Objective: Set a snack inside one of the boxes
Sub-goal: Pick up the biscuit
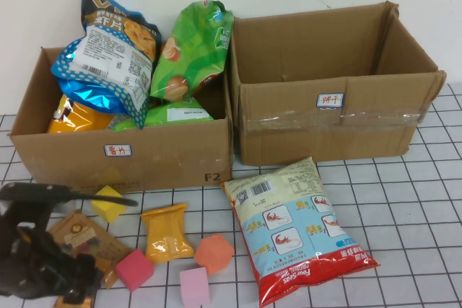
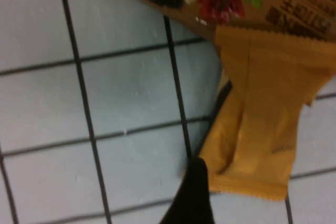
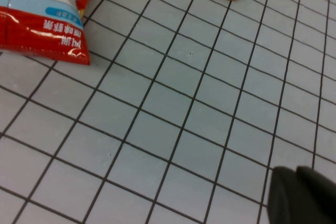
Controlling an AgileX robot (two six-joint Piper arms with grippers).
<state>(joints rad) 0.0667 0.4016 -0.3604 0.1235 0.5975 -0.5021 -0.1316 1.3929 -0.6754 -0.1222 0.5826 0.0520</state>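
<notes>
Pincers first: the left pincer (image 1: 61,279) sits low at the near left corner of the gridded worktop (image 1: 404,214), over a brown biscuit packet (image 1: 83,239); its fingers are open, and in its wrist view only one dark fingertip (image 2: 194,192) shows beside a small orange packet (image 2: 257,114) that lies flat on the worktop, touching the brown one. The right pincer (image 3: 304,195) is out of the high view and closed, holding nothing, hovering over bare tiles near the red bottom edge of the shrimp snack bag (image 1: 296,225). That large bag (red, white and light blue) lies flat near the middle, just in front of the gap between the two boxes. To its left lie a yellow-orange sachet (image 1: 167,232), then a pink cube (image 1: 134,270), a lilac cube (image 1: 195,286), an orange block (image 1: 214,252) and a yellow cube (image 1: 108,203). Behind these, the left box (image 1: 123,153) with a small label on its front is full: a blue chip bag (image 1: 112,52) and a green chip bag (image 1: 193,52) stick up above its rim, with an orange bag (image 1: 76,117) and another green bag (image 1: 177,113) lower inside. Touching its side, the right box (image 1: 332,117) also wears a label, and no contents are visible in it.
</notes>
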